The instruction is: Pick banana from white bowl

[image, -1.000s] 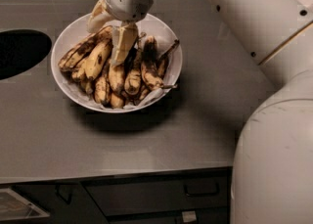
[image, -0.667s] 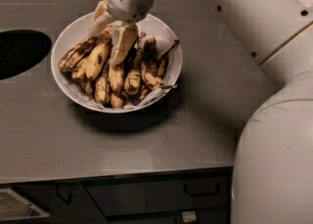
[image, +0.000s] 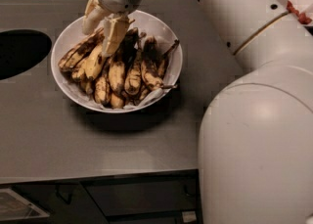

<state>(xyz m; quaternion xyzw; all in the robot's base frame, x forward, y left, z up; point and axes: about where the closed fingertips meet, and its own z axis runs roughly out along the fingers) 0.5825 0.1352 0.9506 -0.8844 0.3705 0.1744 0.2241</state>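
The white bowl (image: 166, 34) sits on the grey counter and holds a pile of several overripe bananas. The long curved banana (image: 78, 54), yellow with brown-black blotches, lies along the bowl's left side, its upper end pointing toward the gripper. My gripper (image: 103, 25) reaches down over the bowl's far left part, just above the pile. It is open, with one cream finger near the far-left rim and the other finger (image: 115, 33) down among the bananas' upper ends. It holds nothing that I can see.
A dark round opening (image: 19, 54) is cut into the counter left of the bowl. My bulky white arm (image: 254, 120) fills the right side. The counter's front edge (image: 98, 174) runs below the bowl, with drawers beneath. White paper with red items (image: 296, 3) shows at top right.
The gripper has shifted slightly up and to the left over the bowl. The bananas and the bowl have not moved.
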